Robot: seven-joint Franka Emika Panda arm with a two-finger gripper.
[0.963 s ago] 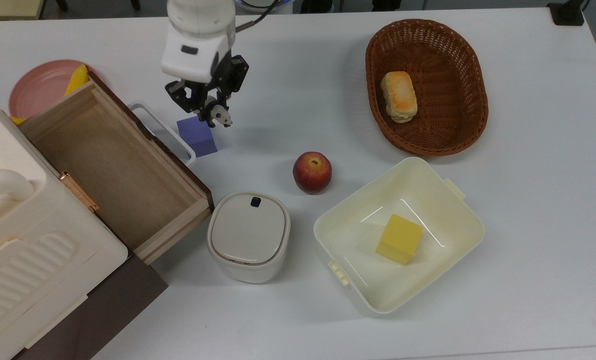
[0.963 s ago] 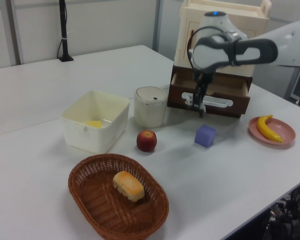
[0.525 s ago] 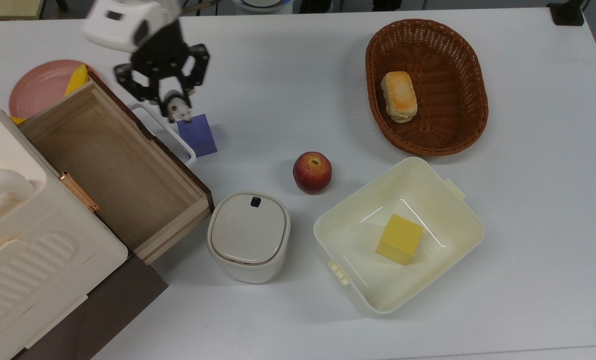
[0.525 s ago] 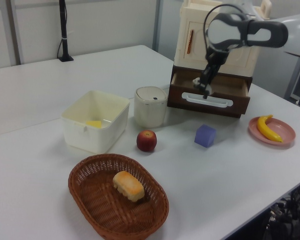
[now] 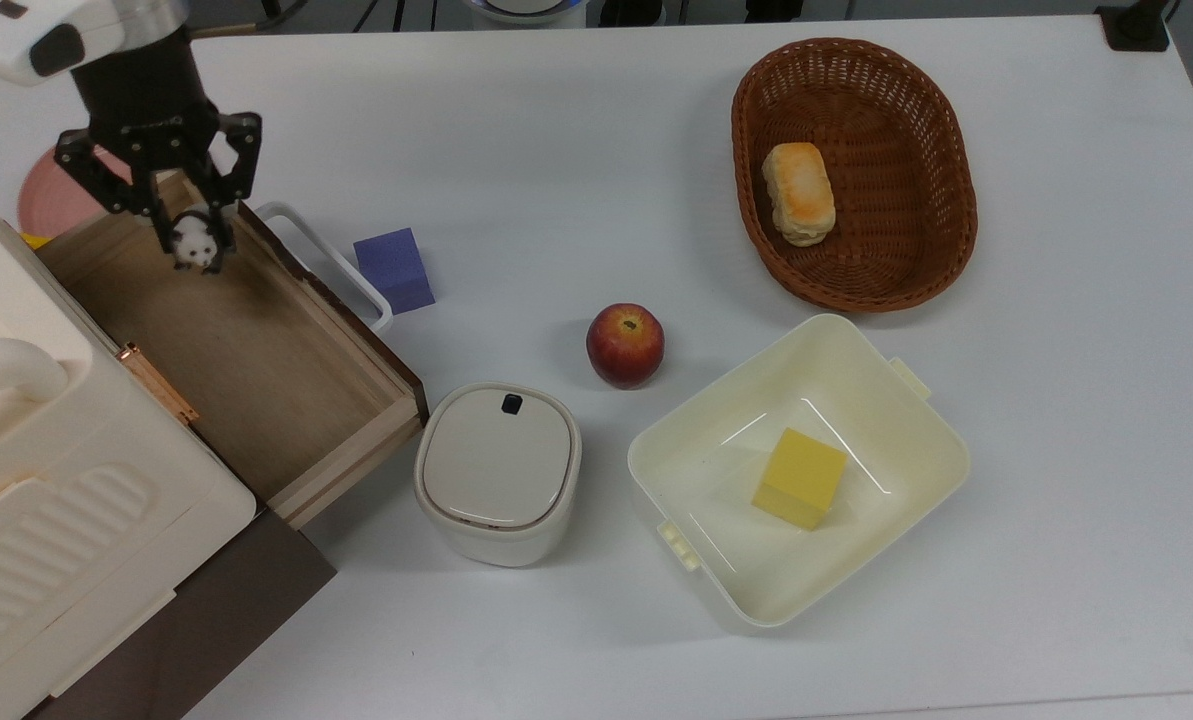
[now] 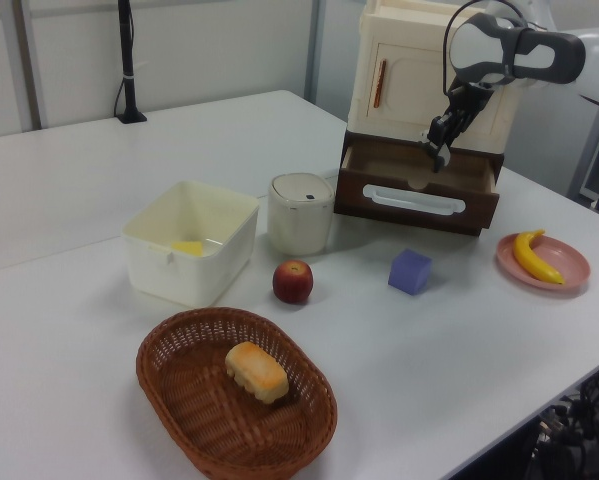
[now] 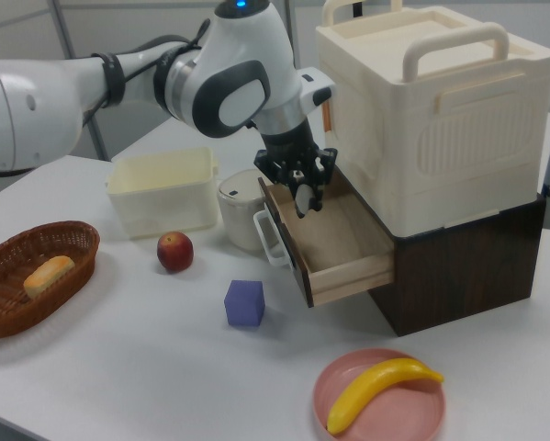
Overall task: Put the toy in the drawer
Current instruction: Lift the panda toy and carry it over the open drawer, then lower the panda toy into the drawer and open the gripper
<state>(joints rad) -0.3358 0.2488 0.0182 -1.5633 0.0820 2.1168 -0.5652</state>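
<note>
White tabletop runs under everything. At the top view's left, the drawer (image 5: 256, 350) stands pulled open, its wooden floor bare. Directly above its far end hangs the gripper (image 5: 196, 235), jaws clamped on the toy (image 5: 196, 245), which hangs just below the fingertips, clear of the floor.

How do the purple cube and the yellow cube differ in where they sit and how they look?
The purple cube stands on the bare white table beside the drawer's white handle; the yellow cube lies inside the cream plastic tub. In the top view the yellow cube looks bigger than the purple one. Both are plain blocks, untouched, resting flat and away from the gripper.
</note>
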